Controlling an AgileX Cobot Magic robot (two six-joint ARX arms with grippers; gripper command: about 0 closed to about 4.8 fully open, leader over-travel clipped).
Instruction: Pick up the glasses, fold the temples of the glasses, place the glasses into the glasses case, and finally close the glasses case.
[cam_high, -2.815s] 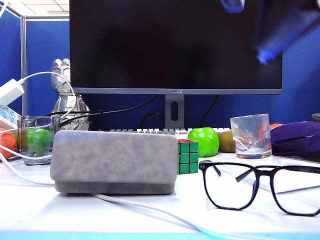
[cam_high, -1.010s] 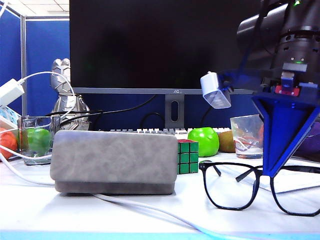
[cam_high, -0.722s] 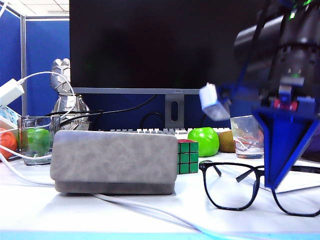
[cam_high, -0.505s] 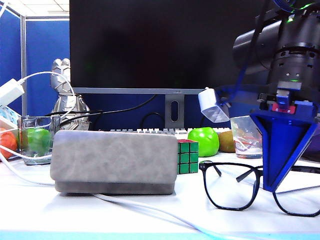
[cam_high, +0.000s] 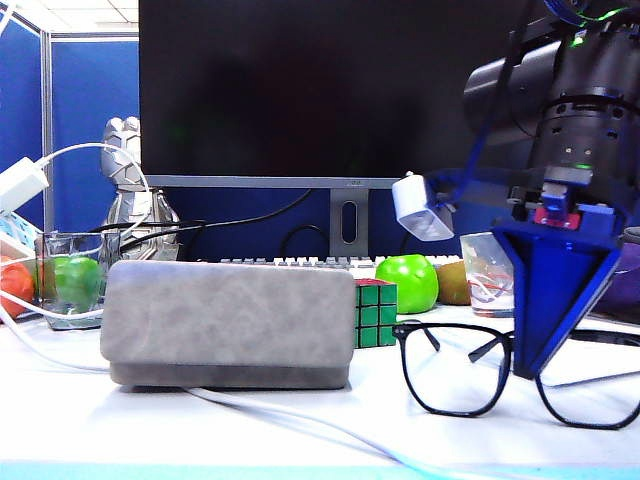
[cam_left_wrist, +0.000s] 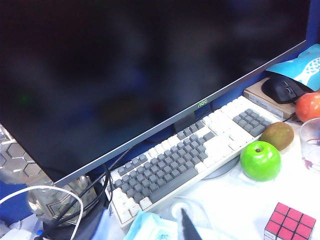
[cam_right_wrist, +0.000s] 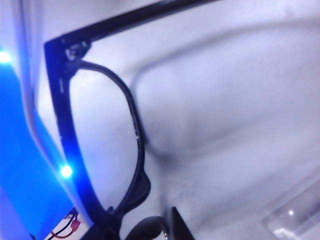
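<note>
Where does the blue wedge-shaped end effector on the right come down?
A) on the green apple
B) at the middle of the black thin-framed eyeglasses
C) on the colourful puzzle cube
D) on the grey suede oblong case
B: the right end effector narrows to a tip at the bridge of the black thin-framed eyeglasses, between the two lenses, well to the right of the closed grey suede oblong case.

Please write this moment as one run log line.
right gripper: on glasses bridge, grip unclear | left gripper: unseen | glasses case: closed | temples: unfolded
</note>
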